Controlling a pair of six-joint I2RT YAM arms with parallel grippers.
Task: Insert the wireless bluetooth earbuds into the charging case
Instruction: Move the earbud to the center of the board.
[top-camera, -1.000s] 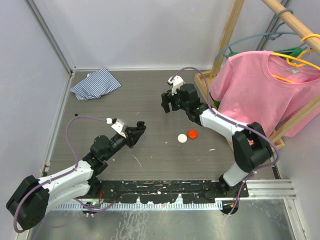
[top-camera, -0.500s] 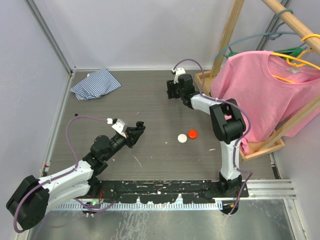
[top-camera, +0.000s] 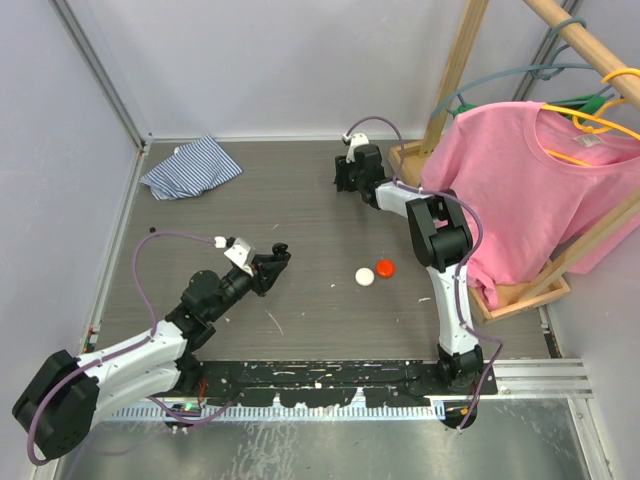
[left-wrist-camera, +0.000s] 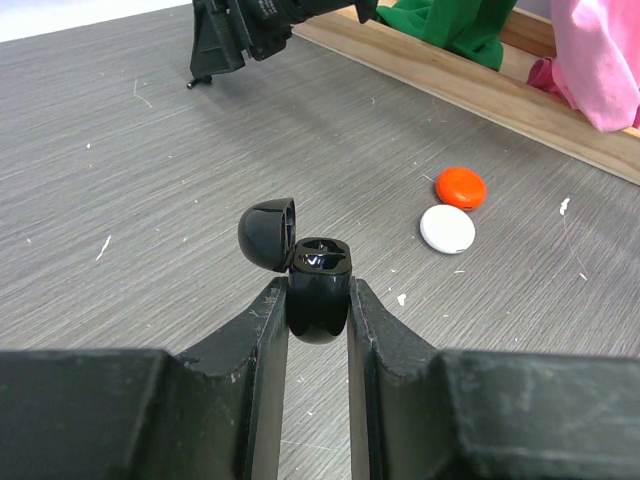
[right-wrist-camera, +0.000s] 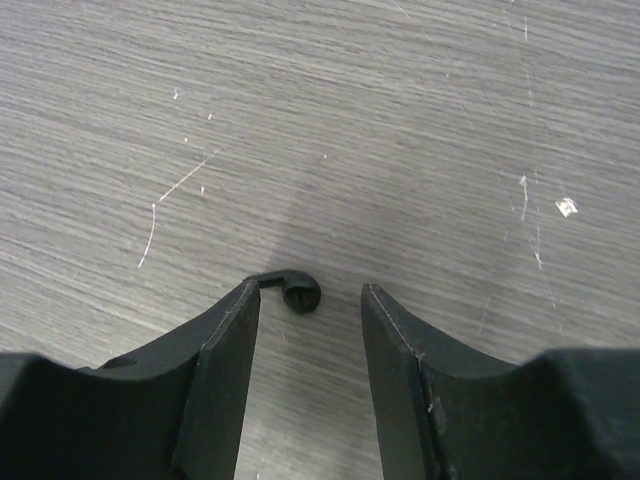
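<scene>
My right wrist view shows the black earbud between the parted right jaws, while my left wrist view shows the left jaws clenching the open charging case.

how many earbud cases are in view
3: open black case in the left jaws; white case beside red case on the table. More may be hidden.

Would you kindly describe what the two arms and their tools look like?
Both the left arm and the right arm have white links with black joints and a thin purple cable looping alongside. The left tool and right tool are matte black, with two flat, scuffed fingers.
</scene>
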